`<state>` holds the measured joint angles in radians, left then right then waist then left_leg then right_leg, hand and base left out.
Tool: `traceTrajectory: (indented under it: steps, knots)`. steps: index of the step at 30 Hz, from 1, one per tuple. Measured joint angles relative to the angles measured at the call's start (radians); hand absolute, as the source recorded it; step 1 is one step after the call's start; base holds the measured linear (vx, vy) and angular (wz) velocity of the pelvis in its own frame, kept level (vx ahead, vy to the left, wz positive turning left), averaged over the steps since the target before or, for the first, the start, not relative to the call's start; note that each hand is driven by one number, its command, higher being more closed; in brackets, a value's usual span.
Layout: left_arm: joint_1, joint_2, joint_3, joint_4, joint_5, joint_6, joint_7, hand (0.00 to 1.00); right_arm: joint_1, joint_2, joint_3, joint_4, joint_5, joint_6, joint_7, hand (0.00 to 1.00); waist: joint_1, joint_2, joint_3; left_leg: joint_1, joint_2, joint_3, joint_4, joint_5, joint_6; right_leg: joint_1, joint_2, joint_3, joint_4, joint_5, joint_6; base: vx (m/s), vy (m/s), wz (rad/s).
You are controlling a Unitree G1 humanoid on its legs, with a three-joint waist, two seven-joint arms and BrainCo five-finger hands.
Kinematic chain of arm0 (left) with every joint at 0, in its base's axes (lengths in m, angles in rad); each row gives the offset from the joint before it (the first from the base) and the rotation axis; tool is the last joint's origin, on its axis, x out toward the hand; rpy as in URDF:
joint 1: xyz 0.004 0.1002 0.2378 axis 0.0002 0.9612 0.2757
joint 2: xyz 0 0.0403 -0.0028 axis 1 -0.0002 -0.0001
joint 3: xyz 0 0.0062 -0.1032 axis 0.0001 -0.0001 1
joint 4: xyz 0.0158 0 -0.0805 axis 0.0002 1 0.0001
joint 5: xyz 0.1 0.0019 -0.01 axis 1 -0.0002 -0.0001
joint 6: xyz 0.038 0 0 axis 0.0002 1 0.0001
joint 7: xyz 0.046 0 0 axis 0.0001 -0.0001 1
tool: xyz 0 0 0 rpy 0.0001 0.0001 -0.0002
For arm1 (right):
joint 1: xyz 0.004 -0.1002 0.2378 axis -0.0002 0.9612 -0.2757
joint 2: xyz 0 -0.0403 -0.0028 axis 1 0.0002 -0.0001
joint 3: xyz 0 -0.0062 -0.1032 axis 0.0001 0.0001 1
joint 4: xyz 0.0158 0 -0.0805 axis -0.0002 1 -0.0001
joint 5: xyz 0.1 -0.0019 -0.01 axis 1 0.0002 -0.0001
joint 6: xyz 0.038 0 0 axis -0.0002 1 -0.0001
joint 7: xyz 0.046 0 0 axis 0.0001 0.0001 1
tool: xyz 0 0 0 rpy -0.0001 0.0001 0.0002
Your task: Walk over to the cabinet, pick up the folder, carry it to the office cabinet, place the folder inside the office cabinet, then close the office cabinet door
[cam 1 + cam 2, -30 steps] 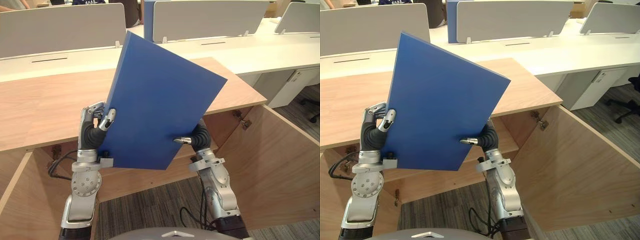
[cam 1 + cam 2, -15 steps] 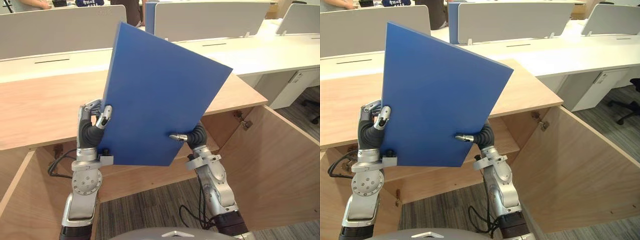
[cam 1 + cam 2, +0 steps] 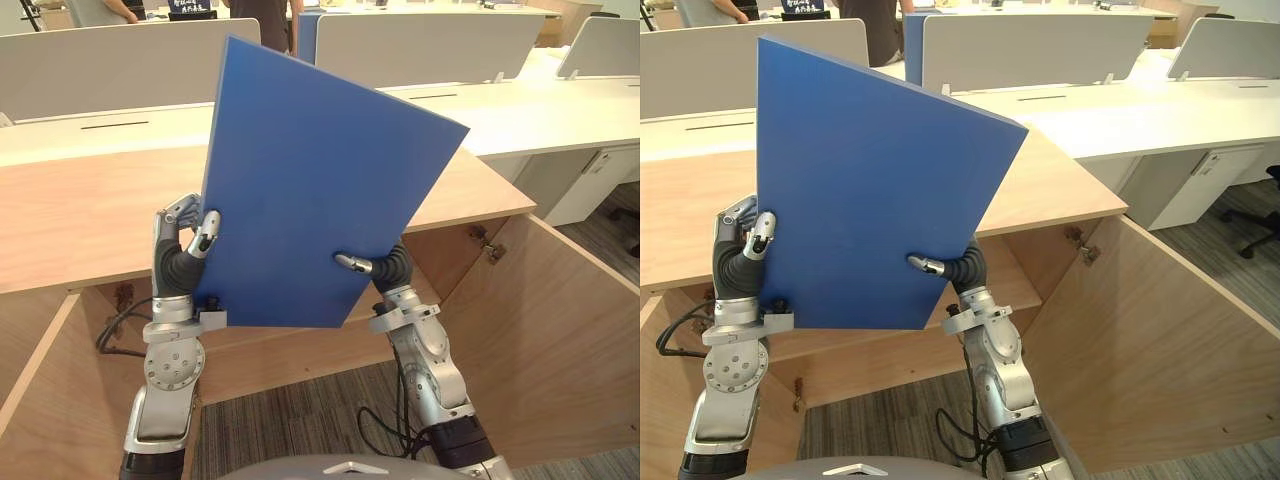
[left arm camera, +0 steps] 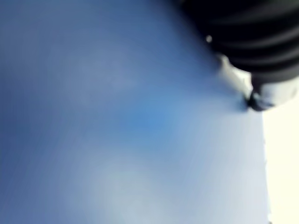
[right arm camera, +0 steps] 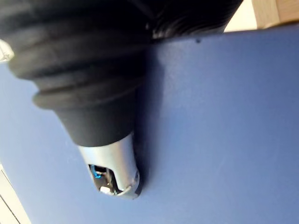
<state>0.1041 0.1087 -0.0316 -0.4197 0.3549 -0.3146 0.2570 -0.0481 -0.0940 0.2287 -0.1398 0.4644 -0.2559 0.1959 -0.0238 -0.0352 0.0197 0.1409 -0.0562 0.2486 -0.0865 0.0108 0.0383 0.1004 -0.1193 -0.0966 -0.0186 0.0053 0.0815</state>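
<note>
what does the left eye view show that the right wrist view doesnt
Left eye view: the left hand pinching the left edge of the blue folder, which is held tilted in front of the wooden cabinet. The cabinet's doors stand open, with white desks behind. Right wrist view: close up, the thumb of the right hand pressed on the folder's face, beside the dark ribbed cover. Shared: the blue folder and the right hand gripping it.
</note>
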Motion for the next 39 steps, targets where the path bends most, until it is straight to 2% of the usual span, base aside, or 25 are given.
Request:
traceTrajectory:
  steps: [9, 13, 19, 25, 33, 39]
  knots:
    - [0.028, -0.012, -0.017, 0.0, 0.0, -0.001, 0.001, 0.0, -0.001, 0.009, -0.002, -0.001, -0.014, -0.003, -0.031, 1.0, 0.001, -0.001, -0.001, -0.001, 0.0, -0.001, 0.002, 0.0, 0.0, 0.001, 0.0, -0.001, -0.003, 0.004, 0.006, 0.0, 0.0, 0.0]
    - [0.067, -0.037, 0.008, -0.006, -0.004, -0.002, 0.005, 0.0, -0.001, 0.043, -0.028, -0.004, -0.046, -0.003, -0.035, 1.0, 0.003, -0.001, -0.001, -0.001, 0.0, -0.001, 0.005, 0.0, 0.0, 0.001, 0.0, -0.001, -0.002, 0.004, 0.007, 0.0, 0.0, 0.0]
    - [0.123, -0.073, 0.109, -0.088, -0.098, -0.017, 0.039, 0.0, 0.0, 0.064, -0.083, -0.054, -0.083, -0.006, -0.055, 1.0, 0.01, -0.001, -0.001, 0.0, 0.0, -0.003, 0.0, -0.001, -0.001, 0.002, -0.001, -0.002, -0.001, 0.0, 0.002, 0.0, 0.0, 0.0]
    - [0.169, -0.127, 0.172, -0.115, -0.212, -0.024, 0.04, 0.0, 0.01, 0.088, -0.135, -0.081, -0.118, -0.008, -0.073, 1.0, 0.014, -0.002, 0.0, -0.001, -0.001, -0.015, 0.0, -0.001, 0.0, 0.006, -0.004, -0.02, 0.004, -0.004, 0.004, 0.0, 0.0, 0.06]
    - [0.259, -0.184, 0.187, -0.102, -0.303, -0.031, -0.004, 0.0, 0.049, 0.091, -0.162, -0.08, -0.169, -0.008, -0.077, 1.0, 0.025, -0.01, 0.006, -0.006, -0.002, -0.034, 0.0, 0.0, 0.0, 0.006, -0.005, -0.034, 0.011, -0.009, 0.009, 0.0, -0.008, 0.07]
    - [0.307, -0.2, 0.186, 0.018, -0.317, -0.021, -0.041, 0.0, 0.062, 0.095, -0.181, -0.08, -0.198, -0.008, -0.103, 1.0, 0.032, -0.021, 0.015, -0.016, -0.004, -0.057, 0.0, 0.004, 0.002, 0.006, -0.009, -0.059, 0.014, -0.014, 0.013, -0.01, -0.012, 0.11]
